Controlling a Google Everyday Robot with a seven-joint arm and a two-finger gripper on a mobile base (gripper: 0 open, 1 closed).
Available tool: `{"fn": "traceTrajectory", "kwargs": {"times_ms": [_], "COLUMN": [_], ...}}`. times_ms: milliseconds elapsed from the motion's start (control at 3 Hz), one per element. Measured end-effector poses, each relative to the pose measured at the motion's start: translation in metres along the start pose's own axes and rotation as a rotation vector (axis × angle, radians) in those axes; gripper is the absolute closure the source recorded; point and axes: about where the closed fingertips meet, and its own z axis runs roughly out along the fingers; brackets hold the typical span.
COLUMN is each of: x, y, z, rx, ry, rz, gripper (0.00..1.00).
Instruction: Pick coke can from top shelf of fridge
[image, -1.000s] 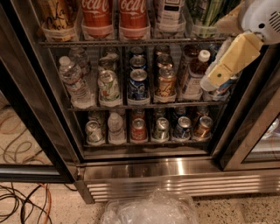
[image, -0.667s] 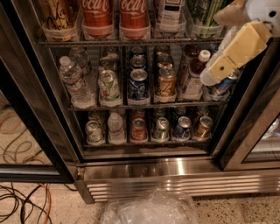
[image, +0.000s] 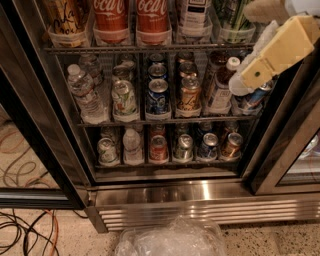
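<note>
Two coke cans (image: 111, 19) (image: 152, 19), red with white script, stand side by side in clear plastic trays on the top shelf (image: 150, 48) of the fridge (image: 200, 197); their tops are cut off by the frame's upper edge. My gripper (image: 251, 75), cream-coloured, hangs at the upper right in front of the open fridge. It points down and left, to the right of the coke cans and apart from them. It holds nothing that I can see.
The middle rack holds a water bottle (image: 85, 92) and short cans. The lower rack holds a short red can (image: 159, 148) and others. Black door frames (image: 287, 145) stand on both sides. Cables (image: 25, 230) and a clear plastic bag (image: 172, 240) lie on the floor.
My gripper has moved up and a little to the right. The cans and bottles have not moved.
</note>
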Motion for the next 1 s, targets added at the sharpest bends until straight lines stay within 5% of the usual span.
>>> {"fn": "traceTrajectory", "kwargs": {"times_ms": [333,1000], "x": [-0.019,-0.092], "y": [0.018,0.113], "z": [0.023,0.094], "rx": [-0.031,-0.123], "ry": [-0.053,-0.270], "rz": [-0.010,0.002], "gripper": [0.00,0.00]}}
